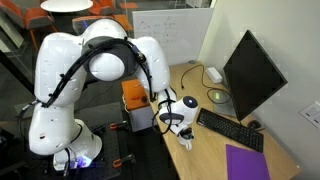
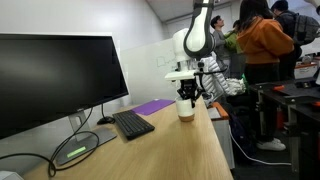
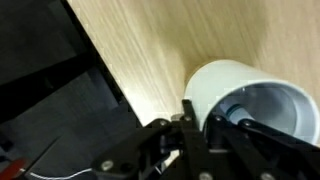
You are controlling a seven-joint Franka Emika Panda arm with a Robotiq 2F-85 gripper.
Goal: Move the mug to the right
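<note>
The small white mug (image 3: 240, 82) stands on the wooden table near its edge, with its pale inside facing the wrist view. It also shows in both exterior views (image 1: 185, 143) (image 2: 186, 112), under the white gripper head. My gripper (image 3: 215, 125) comes down from above, with one black finger outside the mug's wall and the other inside. It appears shut on the wall. In both exterior views the gripper (image 1: 183, 128) (image 2: 187, 98) sits right on top of the mug. The mug's handle shows in the first exterior view.
A black keyboard (image 1: 230, 130) (image 2: 132, 123) and a monitor (image 1: 252, 72) (image 2: 60, 80) are on the table. A purple mat (image 1: 247, 162) lies near the mug. A small white box sits by the monitor. An orange box (image 1: 137, 105) is beside the table edge, and people (image 2: 262, 50) stand behind.
</note>
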